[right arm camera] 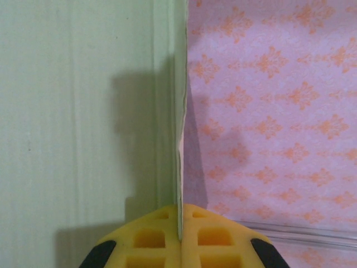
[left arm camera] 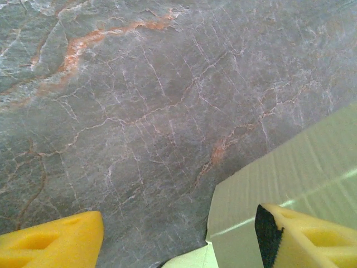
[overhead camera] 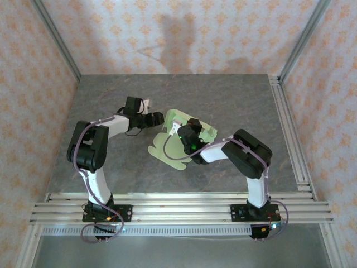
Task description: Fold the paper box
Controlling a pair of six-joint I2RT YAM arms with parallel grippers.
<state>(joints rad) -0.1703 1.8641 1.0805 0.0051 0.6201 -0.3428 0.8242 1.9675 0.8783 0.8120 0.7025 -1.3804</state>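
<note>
Yellow fingers [right arm camera: 150, 240] sit right up against the lens in the right wrist view, and they are pressed hard together: the right hand [right arm camera: 180, 226] is clenched on a thin edge of the paper box [right arm camera: 83, 111]. The card runs up edge-on from between the pads, with a broad pale-green panel to the left of it and the patterned wall [right arm camera: 268, 111] to the right. Seen from above, the right hand [overhead camera: 187, 137] is over the middle of the paper box [overhead camera: 167, 152], which lies near the centre of the grey marbled surface [overhead camera: 240, 100]. The near-left part of the sheet lies flat with its rounded flaps spread out, while a panel on the far-right side is lifted off the stone and stands up just behind the hand. Over on the other side, the left hand [overhead camera: 158, 119] hangs low, just beside the far-left edge of the box. Its own camera shows the left hand [left arm camera: 178, 245] released, jaws wide apart and gripping nothing, with bare surface [left arm camera: 139, 111] between them. One finger [left arm camera: 56, 240] is above plain stone, the other [left arm camera: 312, 240] above a green panel of the paper box [left arm camera: 290, 178]; whether it touches the card cannot be told. Both arm bases sit on the metal rails [overhead camera: 178, 204] at the near edge.
</note>
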